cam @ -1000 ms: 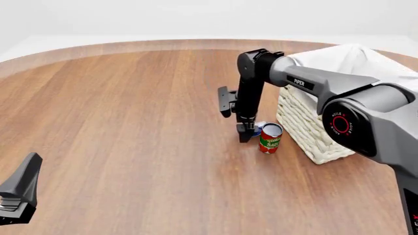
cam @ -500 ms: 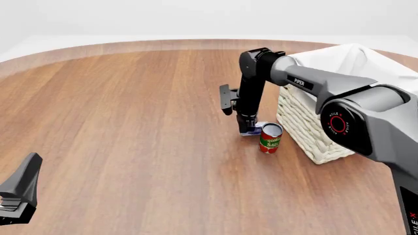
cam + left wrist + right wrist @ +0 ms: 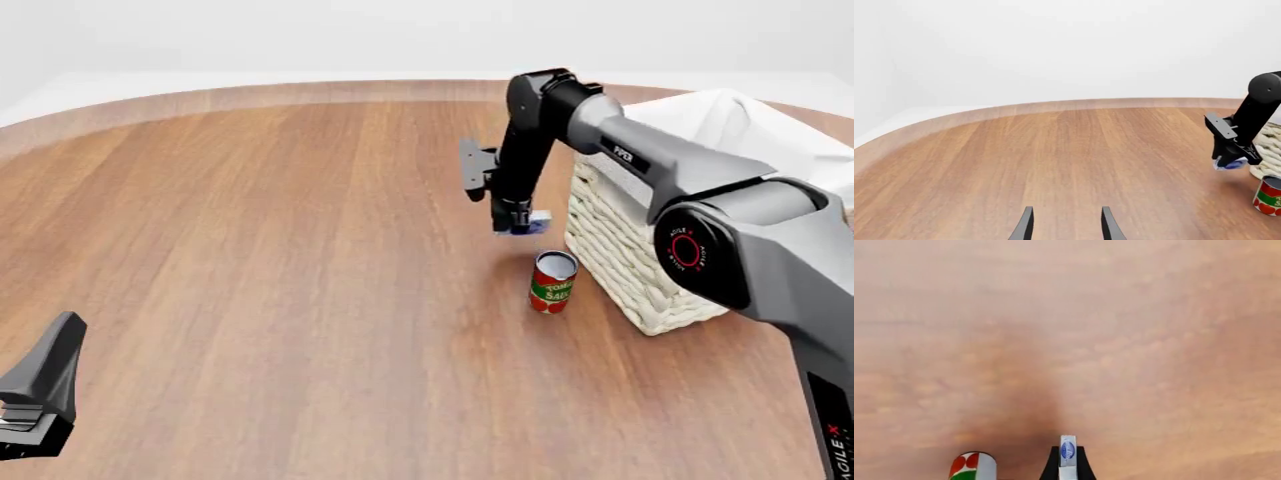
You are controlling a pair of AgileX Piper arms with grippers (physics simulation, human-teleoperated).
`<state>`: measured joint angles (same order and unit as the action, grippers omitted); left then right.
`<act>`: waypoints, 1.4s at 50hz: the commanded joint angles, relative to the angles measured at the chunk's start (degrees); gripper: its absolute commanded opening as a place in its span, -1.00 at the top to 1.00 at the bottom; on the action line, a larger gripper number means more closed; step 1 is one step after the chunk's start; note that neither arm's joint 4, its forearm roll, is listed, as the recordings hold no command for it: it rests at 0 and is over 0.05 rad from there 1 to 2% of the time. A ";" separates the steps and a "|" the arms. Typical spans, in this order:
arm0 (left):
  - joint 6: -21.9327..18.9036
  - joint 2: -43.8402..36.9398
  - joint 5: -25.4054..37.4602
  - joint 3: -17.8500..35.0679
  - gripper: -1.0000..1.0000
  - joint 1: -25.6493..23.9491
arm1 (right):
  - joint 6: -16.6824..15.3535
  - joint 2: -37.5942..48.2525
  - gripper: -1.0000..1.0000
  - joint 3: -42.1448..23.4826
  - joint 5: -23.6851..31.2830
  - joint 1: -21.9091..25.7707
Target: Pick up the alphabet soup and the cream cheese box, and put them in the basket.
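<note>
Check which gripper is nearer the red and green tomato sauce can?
Right. The right gripper hangs just above and beyond the red and green tomato sauce can, holding a small white-blue box; the left gripper sits far across the table.

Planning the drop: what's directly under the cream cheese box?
Bare table lies under the cream cheese box, held by the right gripper. The tomato sauce can stands off to one side.

The cream cheese box (image 3: 1067, 457) shows only as a thin edge between the right pincer (image 3: 1067, 465) fingers, its lower part cut off by the picture's edge; in the front view its print is too small to read. Beside that pincer, the tomato sauce can (image 3: 973, 466) is cropped to its top. The basket (image 3: 627, 250) beyond is partly hidden by the right arm. The left pincer (image 3: 1063, 224) shows only its fingertips.
</note>
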<state>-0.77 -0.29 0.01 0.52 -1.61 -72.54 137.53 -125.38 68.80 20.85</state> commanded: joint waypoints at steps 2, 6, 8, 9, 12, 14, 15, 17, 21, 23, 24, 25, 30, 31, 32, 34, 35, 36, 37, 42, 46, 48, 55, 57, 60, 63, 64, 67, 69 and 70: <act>0.00 0.05 0.01 -0.03 -1.00 -0.01 | -2.11 -0.04 1.00 -6.47 -2.08 -0.58; 0.01 0.05 0.01 -0.03 -1.00 0.00 | -2.25 0.18 1.00 -9.28 -2.12 -0.33; 0.00 0.04 0.01 -0.03 -1.00 0.00 | -2.37 0.33 1.00 -10.91 -2.18 -0.17; -0.01 0.05 0.00 -0.03 -1.00 -0.01 | -2.56 0.13 1.00 -10.73 -2.39 -0.10; 0.02 0.04 0.02 -0.03 -1.00 -0.01 | -3.29 0.34 1.00 -12.55 -3.50 -0.36; -0.01 0.05 0.00 -0.03 -1.00 -0.01 | -2.85 0.88 1.00 -14.56 -2.53 -0.03; -0.03 0.05 0.00 -0.03 -1.00 -0.03 | -3.05 0.87 1.00 -14.87 -2.52 -0.15; 0.02 0.05 0.00 -0.03 -1.00 -0.01 | -2.75 0.98 1.00 -16.20 -2.10 0.09; 0.01 0.05 0.01 -0.03 -1.00 -0.01 | -2.71 0.57 1.00 -16.76 -1.86 0.11; 0.01 0.06 0.00 -0.03 -1.00 -0.01 | -2.06 0.64 1.00 -17.77 -1.26 0.39; 0.01 0.05 0.00 -0.03 -1.00 -0.01 | -1.78 0.73 1.00 -18.52 -1.24 0.45; 0.02 0.05 0.00 -0.03 -1.00 0.00 | -1.02 1.22 1.00 -20.23 -0.55 0.72; 0.01 0.05 0.00 -0.03 -1.00 0.00 | 1.93 1.57 1.00 -25.37 0.84 1.65; 0.01 0.04 0.01 -0.03 -1.00 -0.01 | 3.15 1.12 1.00 -25.46 1.00 2.20; 0.02 0.04 0.01 -0.03 -1.00 -0.01 | 3.29 1.18 1.00 -26.33 0.98 2.13; 0.00 0.05 0.00 -0.03 -1.00 -0.01 | 4.53 0.68 1.00 -27.08 1.02 2.42; 0.01 0.05 0.01 -0.03 -1.00 0.00 | 4.69 0.76 1.00 -27.92 1.00 2.17; 0.00 0.05 0.01 -0.03 -1.00 0.00 | 4.69 0.66 1.00 -28.24 0.98 1.98; 0.00 0.05 0.01 -0.03 -1.00 -0.01 | 5.23 0.40 1.00 -28.26 1.00 2.15; 0.00 0.04 0.01 -0.03 -1.00 0.00 | 8.77 -0.53 1.00 -31.11 0.96 2.70; 0.00 0.04 0.01 -0.03 -1.00 -0.02 | 11.23 -1.36 1.00 -33.71 0.84 2.55; 0.00 0.05 0.01 -0.03 -1.00 -0.01 | 12.52 -1.42 1.00 -34.89 0.77 2.41; 0.02 0.05 0.01 -0.03 -1.00 -0.01 | 16.03 -1.79 1.00 -36.10 0.19 1.29; 0.01 0.04 0.01 -0.03 -1.00 -0.01 | 17.33 -2.00 1.00 -36.27 -0.20 1.36; 0.00 0.05 0.00 -0.03 -1.00 -0.01 | 18.71 -1.96 1.00 -36.23 -0.62 0.75; 0.00 0.05 0.01 -0.03 -1.00 0.00 | 20.81 -2.16 1.00 -36.29 -1.24 0.46; 0.01 0.05 0.00 -0.03 -1.00 -0.01 | 20.78 -2.18 1.00 -36.06 -1.40 0.23; 0.00 0.05 0.01 -0.03 -1.00 -0.01 | 22.17 -2.44 1.00 -35.57 -2.68 -1.08; 0.01 0.05 0.01 -0.03 -1.00 -0.01 | 24.50 -3.30 1.00 -35.57 -3.74 -1.26; 0.02 0.05 0.01 -0.03 -1.00 -0.02 | 24.98 -3.60 1.00 -35.54 -4.03 -1.28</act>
<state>-0.77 -0.29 0.01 0.52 -1.61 -53.50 136.27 -160.77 68.04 20.87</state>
